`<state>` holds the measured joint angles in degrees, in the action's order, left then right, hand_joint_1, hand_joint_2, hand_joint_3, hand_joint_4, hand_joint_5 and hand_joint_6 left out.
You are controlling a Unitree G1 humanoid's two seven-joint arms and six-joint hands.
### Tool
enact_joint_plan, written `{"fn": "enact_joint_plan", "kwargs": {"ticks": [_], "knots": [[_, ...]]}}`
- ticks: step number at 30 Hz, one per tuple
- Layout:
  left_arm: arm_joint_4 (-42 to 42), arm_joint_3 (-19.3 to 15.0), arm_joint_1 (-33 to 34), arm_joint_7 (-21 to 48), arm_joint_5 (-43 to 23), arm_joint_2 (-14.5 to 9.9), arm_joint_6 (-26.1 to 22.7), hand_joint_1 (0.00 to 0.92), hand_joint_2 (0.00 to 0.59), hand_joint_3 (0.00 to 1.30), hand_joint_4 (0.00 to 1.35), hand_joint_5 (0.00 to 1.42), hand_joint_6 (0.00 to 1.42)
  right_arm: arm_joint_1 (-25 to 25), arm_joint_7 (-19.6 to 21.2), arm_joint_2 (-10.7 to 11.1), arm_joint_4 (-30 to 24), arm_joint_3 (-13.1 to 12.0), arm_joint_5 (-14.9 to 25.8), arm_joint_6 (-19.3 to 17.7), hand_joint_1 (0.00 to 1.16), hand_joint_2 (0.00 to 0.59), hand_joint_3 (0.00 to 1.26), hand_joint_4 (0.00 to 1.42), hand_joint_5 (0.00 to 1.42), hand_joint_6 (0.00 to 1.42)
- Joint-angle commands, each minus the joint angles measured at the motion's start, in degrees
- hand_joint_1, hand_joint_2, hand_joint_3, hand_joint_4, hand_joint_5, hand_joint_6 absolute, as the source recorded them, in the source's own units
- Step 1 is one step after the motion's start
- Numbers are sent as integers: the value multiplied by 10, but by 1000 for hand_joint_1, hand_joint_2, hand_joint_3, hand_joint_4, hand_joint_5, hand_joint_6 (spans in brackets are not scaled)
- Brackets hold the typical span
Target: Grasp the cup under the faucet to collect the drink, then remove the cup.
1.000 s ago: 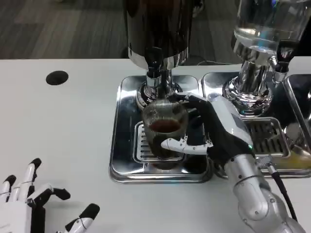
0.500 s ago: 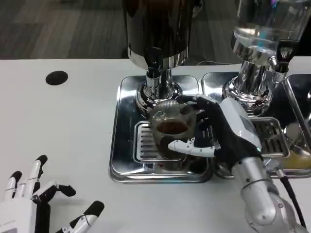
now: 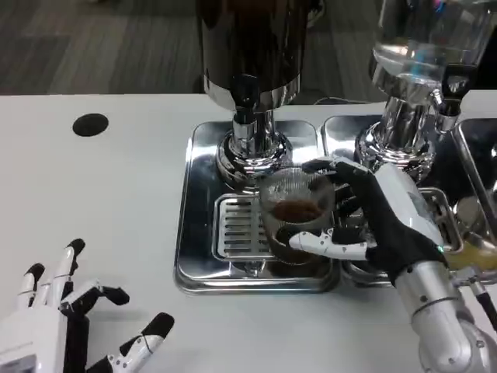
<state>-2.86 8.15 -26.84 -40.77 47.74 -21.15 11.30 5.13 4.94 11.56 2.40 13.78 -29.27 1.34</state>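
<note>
A clear ribbed cup [image 3: 297, 214] with dark drink in it stands over the right part of the silver drip tray [image 3: 200, 233], to the right of the faucet [image 3: 247, 101] of the dark dispenser. My right hand [image 3: 380, 221] grips the cup from the right, thumb across its front and fingers behind it. My left hand [image 3: 74, 326] hovers low over the white table at the near left with its fingers spread and nothing in it.
A second dispenser with a clear tank [image 3: 423, 47] and its own drip tray [image 3: 458, 233] stands right behind my right hand. A black round hole [image 3: 91, 124] marks the table at far left. The slotted grate [image 3: 237, 229] sits left of the cup.
My right hand has carried the cup rightward and slightly toward me, out from beneath the faucet. My left hand has shifted a little to the right and up.
</note>
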Motion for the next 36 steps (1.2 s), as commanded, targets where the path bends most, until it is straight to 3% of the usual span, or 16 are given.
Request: {"fn": "enact_joint_plan", "kwargs": {"ticks": [1, 8, 19, 36], "knots": [[-9, 10, 5, 8, 5, 0, 1, 0, 132, 639, 20, 180, 64, -16, -4, 3, -46, -14, 10, -4, 821, 211, 508, 572, 529, 576], [-15, 18, 12, 8, 5, -2, -1, 0, 129, 636, 20, 180, 63, -56, -13, 11, -90, -23, 11, -12, 826, 212, 508, 575, 514, 577], [-19, 28, 22, 10, 8, -2, -4, 0, 122, 614, 19, 180, 63, -115, -8, 14, -122, -51, 30, -32, 827, 219, 509, 575, 513, 578], [-10, 47, 26, 10, 28, -1, -15, 0, 122, 598, 0, 166, 63, -194, -4, 24, -179, -73, 32, -71, 821, 222, 521, 575, 513, 555]]}}
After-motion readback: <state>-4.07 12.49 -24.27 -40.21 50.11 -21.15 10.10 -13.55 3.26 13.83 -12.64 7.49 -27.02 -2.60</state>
